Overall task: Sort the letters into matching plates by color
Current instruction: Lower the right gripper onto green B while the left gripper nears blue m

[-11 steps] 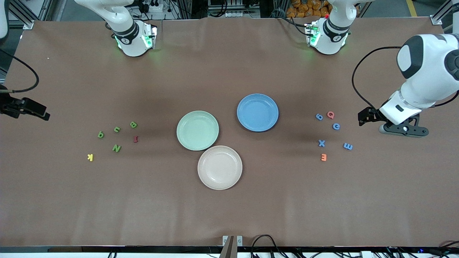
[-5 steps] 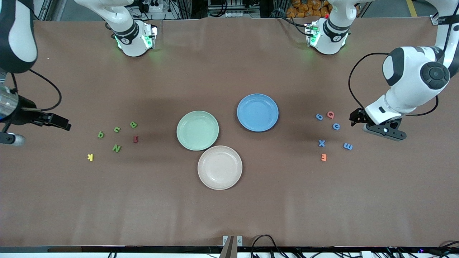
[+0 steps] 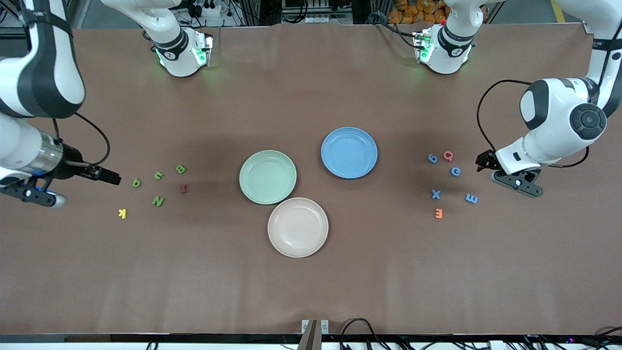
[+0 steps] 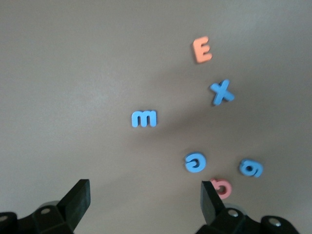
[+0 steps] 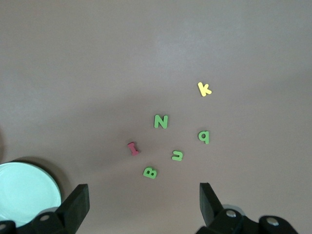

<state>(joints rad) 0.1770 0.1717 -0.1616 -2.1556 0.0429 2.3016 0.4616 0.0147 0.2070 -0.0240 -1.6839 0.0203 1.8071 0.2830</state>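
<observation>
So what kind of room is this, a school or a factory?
Probably a robot lab. Two robot arms stand at a brown table with cables along its edge, and toy letters and plates are laid out for sorting practice.

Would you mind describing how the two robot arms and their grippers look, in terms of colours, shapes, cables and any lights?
Both arms are glossy white with rounded shells and dark grey to black joint bands and caps. A blue light shows at the right arm's wrist. A thin black cable loops beside each wrist. The left gripper and right gripper are black, each with two flat, blocky fingers; the right arm's wrist also has a silver metallic section.
</observation>
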